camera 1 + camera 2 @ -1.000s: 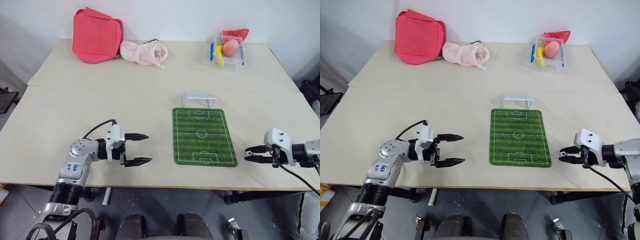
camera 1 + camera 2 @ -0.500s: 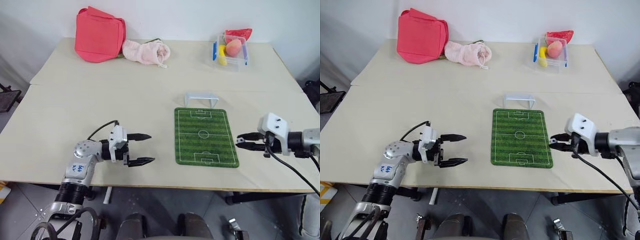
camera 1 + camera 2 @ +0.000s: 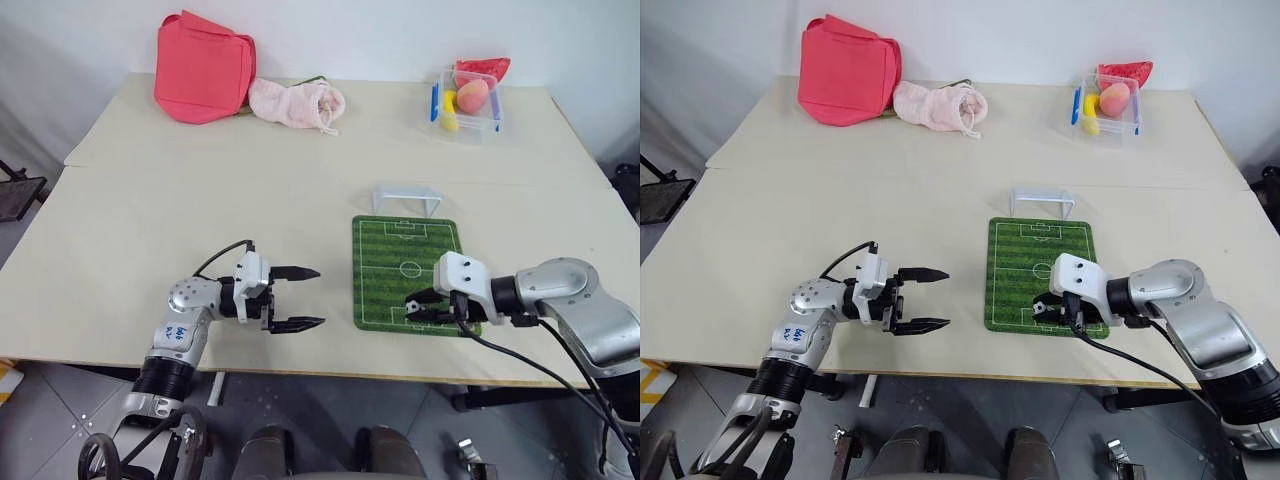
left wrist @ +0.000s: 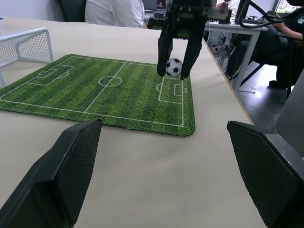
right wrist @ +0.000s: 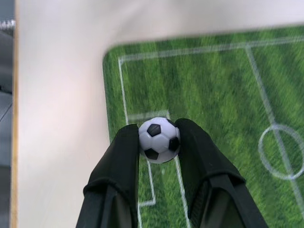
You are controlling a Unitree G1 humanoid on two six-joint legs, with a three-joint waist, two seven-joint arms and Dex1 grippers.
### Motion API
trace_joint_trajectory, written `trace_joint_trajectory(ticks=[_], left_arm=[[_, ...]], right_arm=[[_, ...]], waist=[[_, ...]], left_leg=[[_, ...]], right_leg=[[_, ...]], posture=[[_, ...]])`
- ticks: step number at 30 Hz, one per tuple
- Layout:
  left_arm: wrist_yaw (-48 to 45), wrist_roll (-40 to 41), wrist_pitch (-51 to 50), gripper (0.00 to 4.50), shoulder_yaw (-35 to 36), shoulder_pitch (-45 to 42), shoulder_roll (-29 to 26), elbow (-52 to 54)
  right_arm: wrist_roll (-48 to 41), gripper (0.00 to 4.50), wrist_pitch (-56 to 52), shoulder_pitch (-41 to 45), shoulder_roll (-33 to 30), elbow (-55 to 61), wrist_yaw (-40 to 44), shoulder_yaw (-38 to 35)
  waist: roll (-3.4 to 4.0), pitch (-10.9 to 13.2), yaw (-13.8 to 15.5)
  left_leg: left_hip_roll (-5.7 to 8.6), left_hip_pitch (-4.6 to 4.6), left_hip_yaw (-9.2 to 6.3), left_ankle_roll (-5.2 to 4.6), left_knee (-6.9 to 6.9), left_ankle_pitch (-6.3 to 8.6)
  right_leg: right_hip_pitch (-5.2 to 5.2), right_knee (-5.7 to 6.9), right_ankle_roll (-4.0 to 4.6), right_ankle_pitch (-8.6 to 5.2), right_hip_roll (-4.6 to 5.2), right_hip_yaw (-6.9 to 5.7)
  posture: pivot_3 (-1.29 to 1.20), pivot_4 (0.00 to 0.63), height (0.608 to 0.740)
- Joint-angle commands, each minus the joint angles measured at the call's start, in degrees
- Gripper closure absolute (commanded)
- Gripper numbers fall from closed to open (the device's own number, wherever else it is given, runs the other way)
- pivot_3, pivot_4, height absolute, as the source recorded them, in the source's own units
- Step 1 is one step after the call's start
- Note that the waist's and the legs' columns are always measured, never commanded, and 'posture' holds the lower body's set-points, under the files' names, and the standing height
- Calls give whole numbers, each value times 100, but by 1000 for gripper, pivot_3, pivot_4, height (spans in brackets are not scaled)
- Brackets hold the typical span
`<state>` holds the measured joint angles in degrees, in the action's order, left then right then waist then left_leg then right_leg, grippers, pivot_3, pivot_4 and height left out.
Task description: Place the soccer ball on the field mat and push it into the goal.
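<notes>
- The right gripper (image 5: 159, 142) is clamped on the soccer ball (image 5: 159, 140), one black finger on each side of it.
- The ball hangs above the near end of the field mat (image 3: 400, 250), over the white lines of the near penalty box; from the left wrist view it looks close to the mat, though I cannot tell if it touches.
- The goal (image 3: 405, 197) stands on the surface (image 3: 200, 200) just beyond the mat's far end, with its open side facing the mat.
- The left gripper (image 3: 297, 298) is well to the left of the mat, near the front edge of the surface, with its two fingers spread apart and nothing between them; it points toward the mat.
- At the back of the surface lie a red bag (image 3: 203, 67) and, just beside it, a pink drawstring pouch (image 3: 295, 103).
- At the back right stands a clear plastic box (image 3: 468, 103) with yellow and peach toy fruits in it.
</notes>
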<state>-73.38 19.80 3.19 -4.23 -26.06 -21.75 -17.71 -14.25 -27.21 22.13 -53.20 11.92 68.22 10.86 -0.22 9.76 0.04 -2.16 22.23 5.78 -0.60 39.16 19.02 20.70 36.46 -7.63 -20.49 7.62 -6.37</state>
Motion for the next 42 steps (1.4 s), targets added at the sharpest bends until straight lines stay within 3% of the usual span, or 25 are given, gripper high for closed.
trace_joint_trajectory(ticks=[1,16,22,33,41,42], left_arm=[[-29,26,68,0,-18,34,-36,160],[103,44,56,0,16,161,-114,313],[130,41,66,0,18,144,-124,303],[155,22,97,0,6,55,-97,212],[132,8,149,0,-11,-79,-55,44],[126,7,158,0,-15,-97,-47,19]], right_arm=[[71,3646,231,54,113,-202,23,-20],[217,3646,495,51,396,-675,104,14],[250,1748,551,54,438,-720,108,-13],[179,1748,570,207,371,-534,198,-139],[-193,1748,-51,446,158,351,217,-405],[-265,1921,-150,392,106,505,203,-481]], waist=[[0,0,-2],[0,0,-13],[0,0,-13],[0,0,-14],[0,0,-1],[0,0,8]], left_leg=[[0,0,-1,0,0,0],[-1,-1,-3,0,0,0],[-1,-1,-2,0,0,0],[-1,-1,-3,0,1,0],[0,1,-8,0,0,0],[1,2,-11,0,0,0]], right_leg=[[0,1,0,0,0,-2],[-1,2,0,0,0,-4],[-2,2,0,0,0,-5],[-2,2,0,0,0,-4],[-2,2,0,0,1,-7],[-2,1,0,0,2,-9]], posture=[[0,150,740],[0,150,740],[0,150,740],[0,150,740],[0,150,740],[0,150,740]])
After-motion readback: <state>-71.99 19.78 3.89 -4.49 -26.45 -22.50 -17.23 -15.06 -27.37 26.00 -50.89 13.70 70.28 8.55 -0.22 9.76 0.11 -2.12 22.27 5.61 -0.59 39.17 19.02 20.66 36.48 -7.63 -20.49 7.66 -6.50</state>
